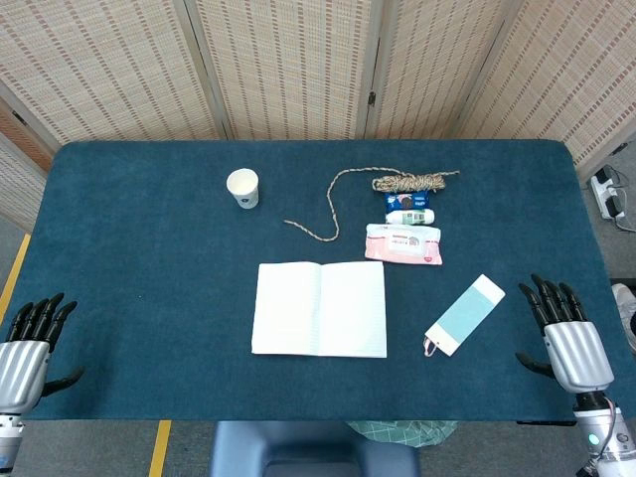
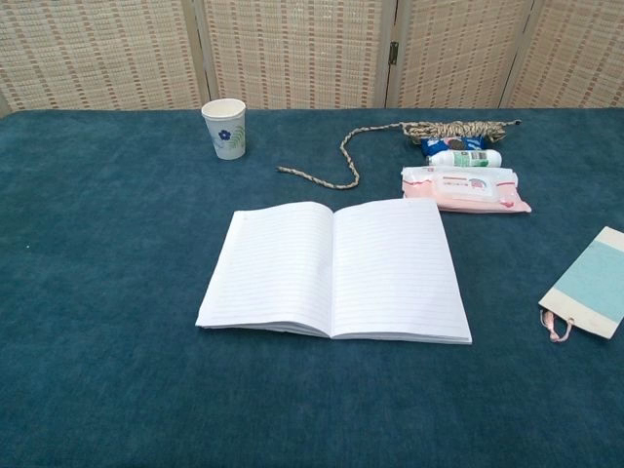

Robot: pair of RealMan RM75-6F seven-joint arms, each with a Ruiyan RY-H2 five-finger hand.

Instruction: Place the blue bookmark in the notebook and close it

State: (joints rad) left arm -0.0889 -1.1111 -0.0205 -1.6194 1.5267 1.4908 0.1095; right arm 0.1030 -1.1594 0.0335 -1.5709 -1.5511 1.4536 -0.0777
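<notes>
Lying flat, pale-blue bookmark [image 1: 464,315] beside open notebook [image 1: 319,309]; both hands empty, fingers apart.

silver hands [image 1: 574,353], black fingers [image 1: 553,298]

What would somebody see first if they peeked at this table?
Probably the big white notebook, lying open in the middle of the dark blue table. Next, the blue bookmark lying alone to its right, near the right hand. Behind the notebook sit a pink packet and a coil of rope, with a paper cup off to the left.
</notes>
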